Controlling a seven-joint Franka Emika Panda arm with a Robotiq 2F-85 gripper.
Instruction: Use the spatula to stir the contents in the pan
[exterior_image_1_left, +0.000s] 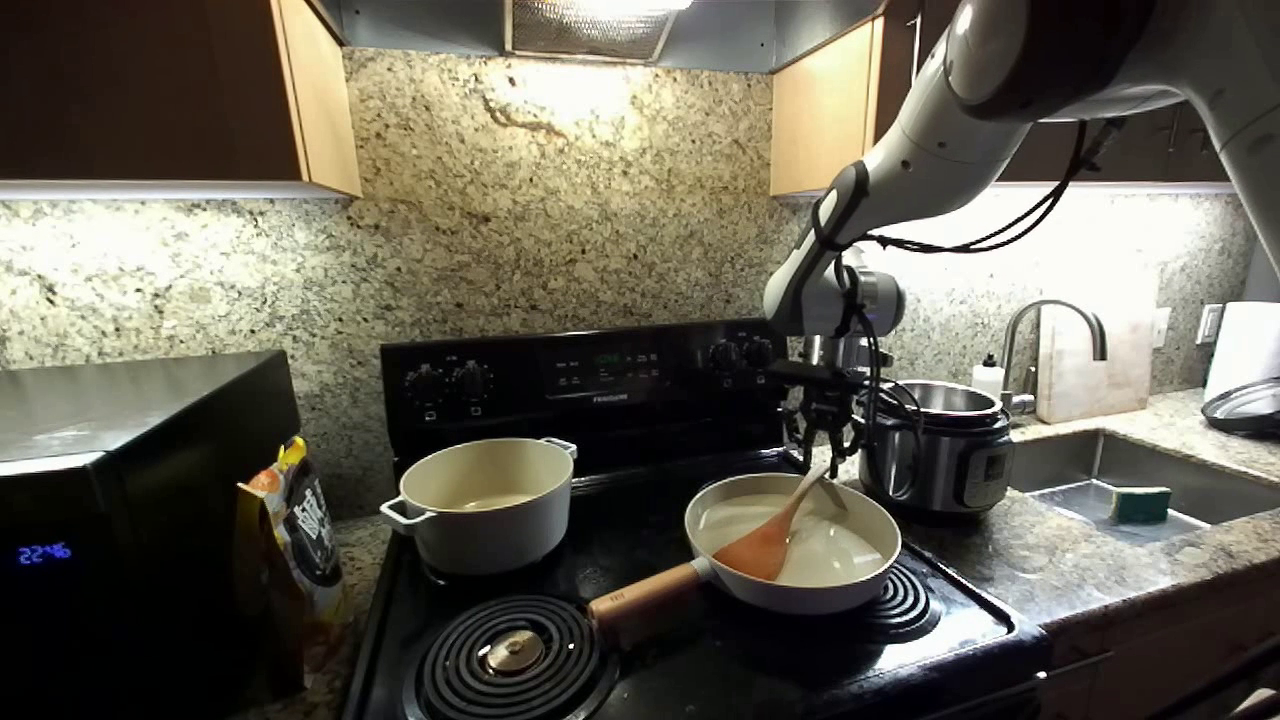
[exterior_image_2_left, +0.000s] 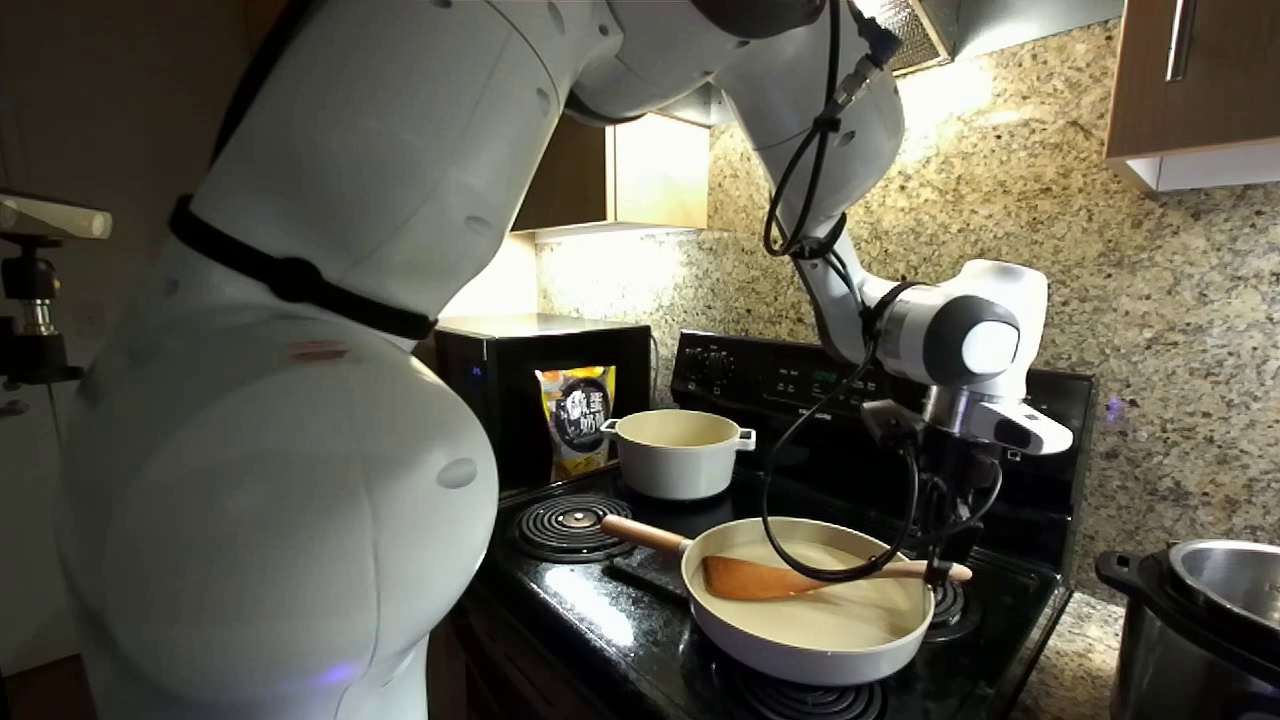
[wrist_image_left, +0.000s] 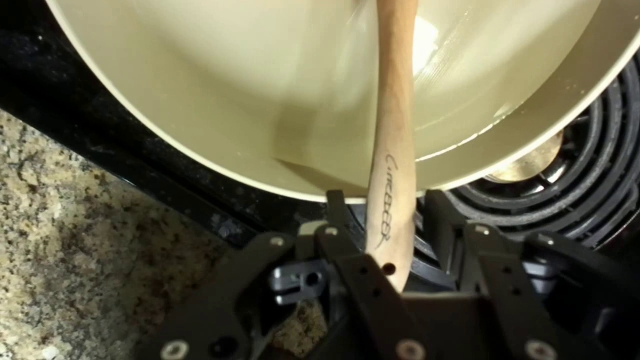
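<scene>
In an exterior view, the pan (exterior_image_1_left: 810, 600) sits at least partly over a coil burner (exterior_image_1_left: 905, 605), its wooden pan handle (exterior_image_1_left: 648, 594) pointing away from the pincer (exterior_image_1_left: 822, 466), presumably to leave the working side free. The spatula (exterior_image_1_left: 782, 522) lies tilted: blade (exterior_image_1_left: 755, 552) down inside the pan, in or on the pale contents (exterior_image_1_left: 830, 548) (hard to separate from the lining), shaft (exterior_image_1_left: 808, 486) rising to the pan's edge. The slope likely serves to offer the shaft from above, where the pincer, pointing down, can reach it.

In an exterior view, the shaft crosses the pan's edge roughly opposite the pan handle, and its end projects past the pincer. The overhang probably gives the pincer room outside the pan. A black cable (exterior_image_2_left: 835, 577) hangs in front of the spatula; confirm clearance before stirring.

In the wrist view, the pincer is partly spread: 2 fingers (wrist_image_left: 442, 220), 1 on each side of the shaft, with visible gaps. No grip is shown. The position near the holed end should leave the blade a long reach for sweeping. The gap at the view's left looks wider; centre before closing. Contact between fingers and pan cannot be determined.
</scene>
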